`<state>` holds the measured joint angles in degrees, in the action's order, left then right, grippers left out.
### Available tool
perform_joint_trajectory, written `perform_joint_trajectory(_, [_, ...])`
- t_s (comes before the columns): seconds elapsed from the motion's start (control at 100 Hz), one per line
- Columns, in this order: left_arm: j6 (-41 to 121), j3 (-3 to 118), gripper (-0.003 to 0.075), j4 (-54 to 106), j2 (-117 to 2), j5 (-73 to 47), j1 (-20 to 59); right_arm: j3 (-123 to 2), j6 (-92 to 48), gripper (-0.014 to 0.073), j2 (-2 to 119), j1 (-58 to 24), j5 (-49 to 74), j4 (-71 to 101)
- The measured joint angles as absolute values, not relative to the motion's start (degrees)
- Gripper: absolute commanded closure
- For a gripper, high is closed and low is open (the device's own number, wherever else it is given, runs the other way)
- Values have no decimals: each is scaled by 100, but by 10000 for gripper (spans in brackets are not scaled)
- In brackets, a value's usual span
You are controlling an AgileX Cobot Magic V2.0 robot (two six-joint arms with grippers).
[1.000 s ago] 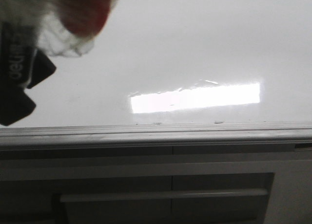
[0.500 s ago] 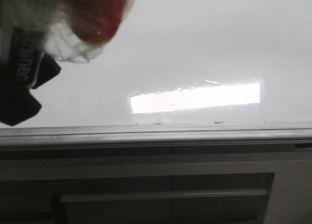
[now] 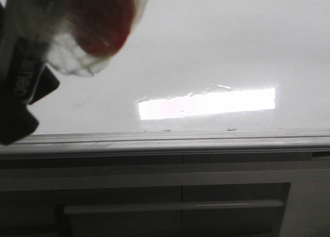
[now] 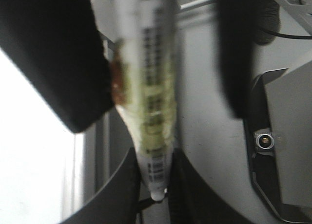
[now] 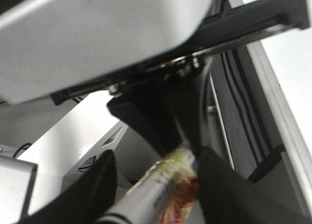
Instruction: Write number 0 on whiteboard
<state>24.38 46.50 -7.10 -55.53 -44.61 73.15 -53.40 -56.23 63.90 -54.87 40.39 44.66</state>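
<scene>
– What is the left gripper [image 4: 155,185] doing?
– Its two dark fingers press on the narrow end of a marker [image 4: 151,102] with a barcode label.
– And the right gripper [image 5: 153,182]?
– Its fingers flank the same marker, but blur hides whether they pinch it, so I cannot tell.
– Where is the whiteboard [image 3: 232,41]?
– In the front view it spans from 9 to 3 o'clock, with the blurred marker at 10 o'clock. A glare patch [image 3: 206,103] sits near the centre, the grey rail [image 3: 206,140] runs just below, and a dark cabinet [image 3: 154,196] is at 6 o'clock.
</scene>
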Motion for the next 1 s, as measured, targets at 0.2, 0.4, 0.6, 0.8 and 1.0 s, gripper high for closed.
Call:
perform_joint_trajectory(0.2, [2189,4639,740,-412,-5561,-4552,7315,-5373,-5749,665,6398,-5487,3904,4379])
perform_joint_trajectory(0.4, [1411,4615,622,-423,-5561,-4433,7315,-5383,-5755,661,6398,-5487,3915,4331])
perform_joint_trajectory(0.6, [223,4628,359,-535,-5358,-3853,7320,-5280,-5448,641,6321,-5475,3903,3930])
perform_joint_trajectory(0.8, [-586,4635,297,-585,-4375,-3485,7320,-4732,-4827,641,5455,-5475,3400,3294])
perform_joint_trajectory(1.0, [-1443,4421,432,-1085,-3252,-3420,7320,-3762,-4505,641,4408,-5475,1975,3241])
